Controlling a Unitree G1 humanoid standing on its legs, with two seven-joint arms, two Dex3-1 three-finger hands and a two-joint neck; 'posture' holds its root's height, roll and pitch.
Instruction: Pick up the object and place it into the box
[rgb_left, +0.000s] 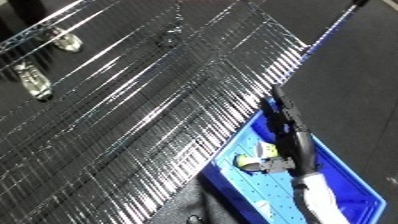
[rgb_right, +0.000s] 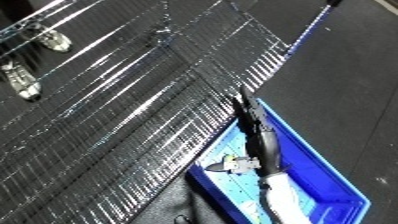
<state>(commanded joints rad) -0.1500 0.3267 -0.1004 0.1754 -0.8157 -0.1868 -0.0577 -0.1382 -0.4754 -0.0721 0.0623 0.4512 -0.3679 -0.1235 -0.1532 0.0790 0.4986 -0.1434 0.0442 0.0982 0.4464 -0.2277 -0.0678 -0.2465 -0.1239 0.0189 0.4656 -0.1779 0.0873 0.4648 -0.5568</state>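
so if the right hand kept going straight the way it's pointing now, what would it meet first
Probably the far rim of the blue bin, then the wire rack just beyond it. The right hand points up and away over the bin with straight fingers; depth is unclear, so it may pass above the rim.

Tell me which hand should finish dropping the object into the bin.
The right. The right hand already reaches over the blue bin, fingers straight, and a small yellow and white object lies in the bin beside its forearm. The left hand is not in view.
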